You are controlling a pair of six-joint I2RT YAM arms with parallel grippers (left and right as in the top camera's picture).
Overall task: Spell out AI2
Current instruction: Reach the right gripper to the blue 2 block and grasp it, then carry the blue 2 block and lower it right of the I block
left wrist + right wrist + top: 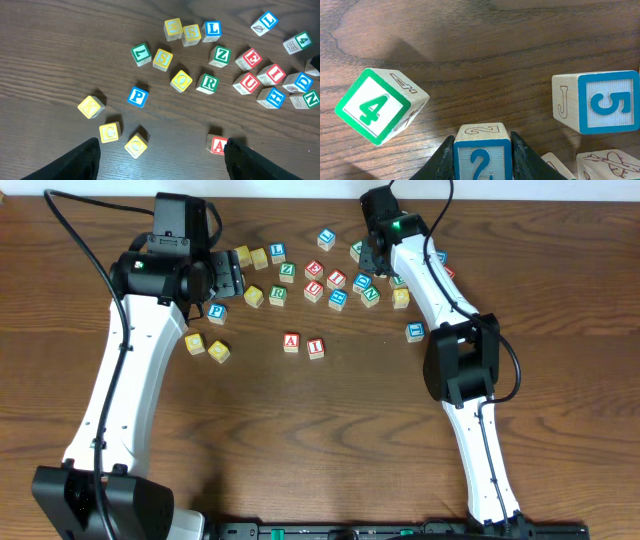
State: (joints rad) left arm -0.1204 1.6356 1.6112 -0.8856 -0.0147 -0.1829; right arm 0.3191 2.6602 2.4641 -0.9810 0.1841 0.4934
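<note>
A red A block (291, 342) and a red I block (316, 347) lie side by side in the table's middle. The A block also shows in the left wrist view (218, 145). My right gripper (482, 155) is closing on a blue 2 block (482, 159) that sits on the table among the far cluster; the overhead view shows this gripper (372, 256) at the back right. My left gripper (160, 165) is open and empty, hovering over the yellow blocks left of the A block; it shows in the overhead view (232, 277).
Several letter and number blocks lie scattered at the back of the table (330, 280). A green 4 block (377, 106) and a blue 5 block (600, 102) flank the 2 block. Yellow blocks (205, 346) lie at the left.
</note>
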